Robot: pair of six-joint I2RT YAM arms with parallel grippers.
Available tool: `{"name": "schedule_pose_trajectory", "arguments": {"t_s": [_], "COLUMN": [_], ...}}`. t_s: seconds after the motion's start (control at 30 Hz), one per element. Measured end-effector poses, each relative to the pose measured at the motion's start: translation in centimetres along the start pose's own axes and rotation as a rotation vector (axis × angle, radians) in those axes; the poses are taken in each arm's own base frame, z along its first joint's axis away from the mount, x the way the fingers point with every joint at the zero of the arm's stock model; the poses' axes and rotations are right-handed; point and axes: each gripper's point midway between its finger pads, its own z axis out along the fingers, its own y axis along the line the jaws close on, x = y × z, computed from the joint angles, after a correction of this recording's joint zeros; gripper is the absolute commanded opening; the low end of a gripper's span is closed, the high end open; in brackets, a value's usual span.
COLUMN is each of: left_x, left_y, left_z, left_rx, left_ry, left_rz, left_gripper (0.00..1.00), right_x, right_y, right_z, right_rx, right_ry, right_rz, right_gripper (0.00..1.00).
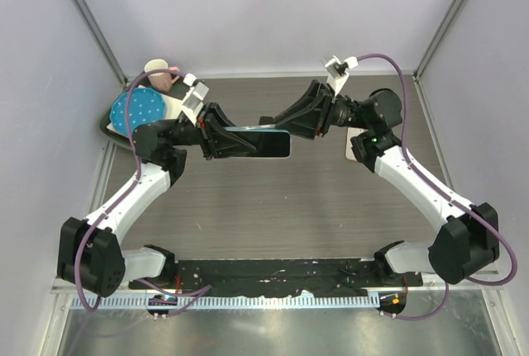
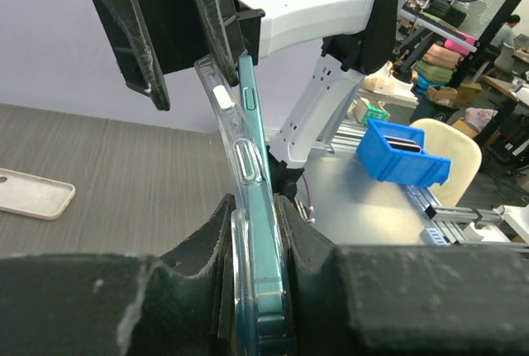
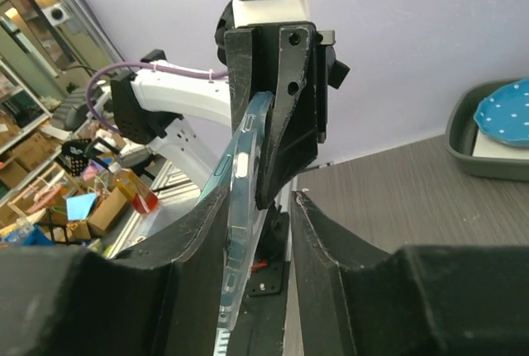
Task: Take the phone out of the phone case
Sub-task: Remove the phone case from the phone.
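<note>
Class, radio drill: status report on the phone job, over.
Left pincer shut on phone. Right pincer loose around case, one end peeled away. Nothing in the way.

Blue dotted plate [image 1: 136, 111], pink cup [image 1: 159, 75], grey tray [image 3: 463, 137]

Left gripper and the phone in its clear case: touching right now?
Touching. The left wrist view shows the left gripper pressed against both sides of the teal phone and its clear case, with no gap visible.
</note>
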Motion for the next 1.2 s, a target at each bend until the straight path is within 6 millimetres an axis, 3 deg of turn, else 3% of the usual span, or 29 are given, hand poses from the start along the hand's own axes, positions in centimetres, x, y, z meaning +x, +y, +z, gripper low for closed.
{"name": "schedule_pose_trajectory", "arguments": {"t_s": [0.23,0.63,0.93,1.2], "left_x": [0.2,0.6,1.5,1.6], "left_y": [0.4,1.5,2.1,2.8], "left_z": [-0.6,-1.6,-2.0,-2.3], "left_rx": [-0.017,-0.063,-0.079,-0.106], "left_ry": [0.013,-0.006,-0.004,-0.023], "left_rz": [-0.029,-0.035,-0.020,-0.019], "left_gripper": [0.00,0.00,0.00,0.00], "right_x": [0.7,3.4,5.1,5.1], "right_y": [-0.8,-1.6,-2.4,-3.5], "right_z": [0.0,-1.3,-2.0,-2.4], "right_rx": [0.046,0.094,0.142,0.227], "right_ry": [0.109,0.295,0.333,0.319], "right_rz": [-0.088,-0.145,-0.098,-0.097], "right_gripper": [0.40,0.49,0.52,0.53]}}
